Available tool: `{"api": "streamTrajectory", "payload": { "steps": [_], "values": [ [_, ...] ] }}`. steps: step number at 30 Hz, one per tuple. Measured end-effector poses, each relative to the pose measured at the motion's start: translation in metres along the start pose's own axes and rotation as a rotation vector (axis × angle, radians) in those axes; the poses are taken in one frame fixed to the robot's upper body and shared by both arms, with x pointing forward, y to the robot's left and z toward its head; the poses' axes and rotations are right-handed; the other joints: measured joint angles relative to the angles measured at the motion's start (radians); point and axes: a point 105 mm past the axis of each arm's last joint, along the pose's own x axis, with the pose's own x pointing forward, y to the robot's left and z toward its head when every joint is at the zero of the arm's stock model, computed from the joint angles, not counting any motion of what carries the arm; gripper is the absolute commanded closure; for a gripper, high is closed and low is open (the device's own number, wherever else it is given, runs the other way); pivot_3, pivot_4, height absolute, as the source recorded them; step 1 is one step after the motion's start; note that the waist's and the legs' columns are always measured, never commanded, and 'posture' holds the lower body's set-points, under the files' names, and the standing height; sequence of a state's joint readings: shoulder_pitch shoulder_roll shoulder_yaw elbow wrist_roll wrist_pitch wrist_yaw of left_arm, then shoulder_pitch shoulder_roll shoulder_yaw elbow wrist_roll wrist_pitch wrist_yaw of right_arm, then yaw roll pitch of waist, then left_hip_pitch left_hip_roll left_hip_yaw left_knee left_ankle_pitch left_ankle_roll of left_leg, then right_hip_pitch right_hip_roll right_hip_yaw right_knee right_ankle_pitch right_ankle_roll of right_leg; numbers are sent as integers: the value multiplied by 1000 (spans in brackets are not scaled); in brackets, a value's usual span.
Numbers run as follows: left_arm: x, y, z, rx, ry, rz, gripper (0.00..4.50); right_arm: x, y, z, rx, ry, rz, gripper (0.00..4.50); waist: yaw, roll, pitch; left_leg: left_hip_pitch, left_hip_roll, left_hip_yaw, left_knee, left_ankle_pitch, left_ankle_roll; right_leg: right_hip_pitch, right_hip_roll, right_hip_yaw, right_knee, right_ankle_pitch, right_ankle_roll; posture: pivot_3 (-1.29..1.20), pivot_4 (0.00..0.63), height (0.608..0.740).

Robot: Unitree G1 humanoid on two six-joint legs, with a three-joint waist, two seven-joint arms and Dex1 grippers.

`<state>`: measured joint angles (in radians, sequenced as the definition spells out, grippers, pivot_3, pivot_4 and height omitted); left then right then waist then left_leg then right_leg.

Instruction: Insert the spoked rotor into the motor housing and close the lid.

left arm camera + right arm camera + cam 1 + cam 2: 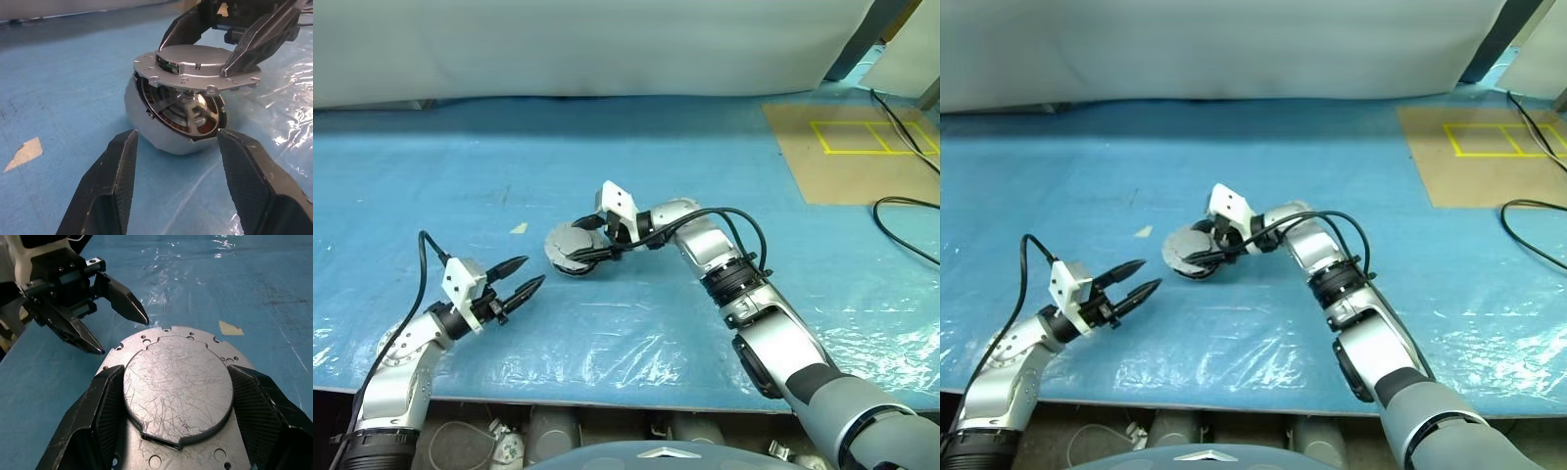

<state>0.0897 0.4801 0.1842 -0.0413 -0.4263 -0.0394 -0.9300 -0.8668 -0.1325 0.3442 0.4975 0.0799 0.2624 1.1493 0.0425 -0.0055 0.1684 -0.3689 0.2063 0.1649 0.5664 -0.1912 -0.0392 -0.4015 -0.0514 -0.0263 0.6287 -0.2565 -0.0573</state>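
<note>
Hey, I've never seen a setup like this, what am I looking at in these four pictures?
A two-armed humanoid robot works over a blue plastic-covered table. Two pictures come from its head, looking down; the other two come from cameras on its wrists. The right gripper grips a round grey lid and holds it tilted over the motor housing, which lies on the table with the spoked rotor already inside, ringed by copper windings. The left gripper waits open and empty nearby, pointing at the housing.
</note>
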Motion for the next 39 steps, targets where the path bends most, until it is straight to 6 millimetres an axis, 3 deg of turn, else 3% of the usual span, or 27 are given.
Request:
{"api": "streamTrajectory", "payload": {
  "steps": [6, 11, 17, 26, 30, 39],
  "values": [
    [1, -1, -1, -3, -1, 0, 1778, 1, 0, -8, -56, 40, -23, 1537, 2, 0, 0, 0, 0, 0, 0, 0, 0, 0, 0, 0, 0, 0, 0, 0, 150, 740],
    [1, -1, -1, -4, -1, 0, 1778, 9, 2, -34, -39, 83, -61, 1537, 1, 0, 0, 0, 0, 0, 0, 0, 0, 0, 0, 0, 0, 0, 0, 0, 150, 740],
    [1, -1, -1, -5, 0, -2, 1778, 12, 2, -38, -67, 83, -77, 1537, -3, -1, -1, 5, 1, 1, 5, -2, -3, 1, 0, 2, 10, -2, -4, 0, 150, 740],
    [5, -4, -1, -11, 2, -17, 1778, 11, 1, -38, -32, 79, -85, 1537, 1, -1, -1, 5, 1, 2, 7, -2, -2, 1, 0, 3, 11, -2, -4, 0, 150, 740],
    [8, -4, 0, -7, -5, -23, 1778, 14, 0, -38, 60, 59, -98, 1537, -2, -1, -1, 6, 1, 2, 7, -2, -2, 1, 0, 3, 11, -2, -4, 0, 150, 740],
    [9, -6, -1, -13, -3, -26, 1778, 14, 0, -43, 58, 77, -104, 1537, 0, 1, -2, 11, 0, 3, 6, -3, 1, 5, -1, 4, 11, -3, -4, 0, 150, 740]
  ]
}}
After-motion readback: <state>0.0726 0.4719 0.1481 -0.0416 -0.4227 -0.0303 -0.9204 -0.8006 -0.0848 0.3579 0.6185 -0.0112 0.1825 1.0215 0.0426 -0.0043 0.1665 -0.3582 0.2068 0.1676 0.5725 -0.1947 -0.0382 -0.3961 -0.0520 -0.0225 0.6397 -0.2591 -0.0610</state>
